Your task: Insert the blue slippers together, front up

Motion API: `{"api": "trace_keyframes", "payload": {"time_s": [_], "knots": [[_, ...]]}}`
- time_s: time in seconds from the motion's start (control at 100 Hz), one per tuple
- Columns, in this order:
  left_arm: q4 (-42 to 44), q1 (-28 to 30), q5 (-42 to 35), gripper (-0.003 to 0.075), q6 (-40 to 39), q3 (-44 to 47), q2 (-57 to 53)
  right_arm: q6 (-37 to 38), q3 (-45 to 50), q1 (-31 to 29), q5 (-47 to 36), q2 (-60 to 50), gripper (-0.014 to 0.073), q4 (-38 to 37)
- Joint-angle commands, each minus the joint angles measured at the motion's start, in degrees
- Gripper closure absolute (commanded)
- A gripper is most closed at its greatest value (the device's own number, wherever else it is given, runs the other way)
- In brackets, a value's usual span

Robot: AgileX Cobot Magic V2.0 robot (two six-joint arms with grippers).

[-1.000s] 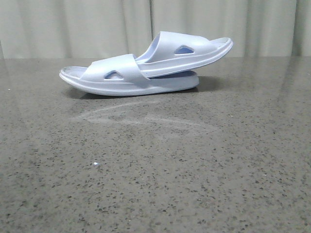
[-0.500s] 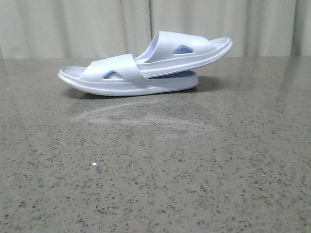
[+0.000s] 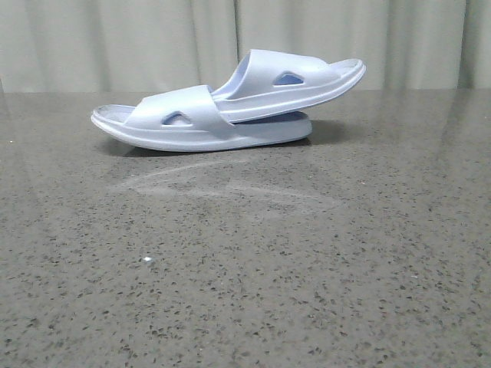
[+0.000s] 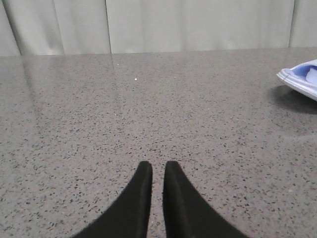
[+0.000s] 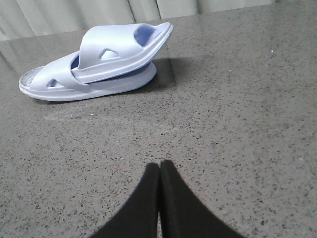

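The blue slippers lie nested at the back of the table. The lower slipper [image 3: 192, 134] rests flat on its sole. The upper slipper [image 3: 295, 80] is pushed under the lower one's strap and tilts up to the right. The right wrist view shows the lower slipper [image 5: 54, 87] and the upper slipper [image 5: 124, 49] well ahead of my right gripper [image 5: 160, 165], which is shut and empty. My left gripper [image 4: 158, 166] holds nothing and has only a thin slit between its fingers. One slipper end [image 4: 302, 79] shows far off to its side. Neither gripper appears in the front view.
The grey speckled table [image 3: 245, 291] spreads wide in front of the slippers, with a faint pale smear [image 3: 230, 188] on it. A light curtain [image 3: 153, 38] hangs behind the table's far edge.
The whole front view has drifted a few pixels to the left. The slippers keep the same nested pose.
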Motion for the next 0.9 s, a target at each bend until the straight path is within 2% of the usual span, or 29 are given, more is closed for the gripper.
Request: {"api": "trace_keyframes", "payload": {"time_s": [0.0,0.69,0.83,0.89], "knots": [[-0.7,0.2,-3.9,0.0705,-0.6,0.5,-1.7,-0.2,-1.4,0.0,-4.1,0.3,0.0683,0.9],[-0.7,0.2,-3.9,0.0705,-0.6,0.5,-1.7,-0.2,-1.4,0.0,-4.8,0.3,0.0683,0.7],[-0.7,0.2,-3.9,0.0705,-0.6,0.5,-1.7,0.6,-1.2,0.0,-14.3,0.3,0.0683,-7.7],[-0.7,0.2,-3.9,0.0705,-0.6,0.5,-1.7,3.9,-0.4,0.0,-18.4,0.3,0.0683,-14.9]]}}
